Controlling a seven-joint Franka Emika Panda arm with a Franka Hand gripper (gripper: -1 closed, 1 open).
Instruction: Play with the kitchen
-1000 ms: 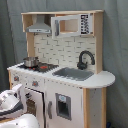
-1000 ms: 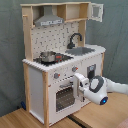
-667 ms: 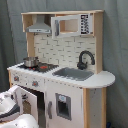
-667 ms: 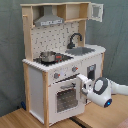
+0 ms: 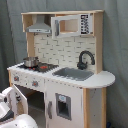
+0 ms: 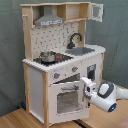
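Beside the kitchen (image 6: 60, 65), gripper (image 6: 88, 88) at its ajar oven door (image 6: 65, 99), finger state unclear

You see the kitchen (image 6: 62, 65) standing directly on a light wooden floor (image 6: 20, 119) in the second exterior view.

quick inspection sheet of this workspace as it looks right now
surface: wooden floor, bare where visible
job's things: toy kitchen upright; pot on stovetop; black faucet by sink; oven door ajar; upper cabinet door open
clutter: nothing seen
grippers: gripper at the oven door's upper right edge
cables: nothing seen
surroundings: grey curtain behind
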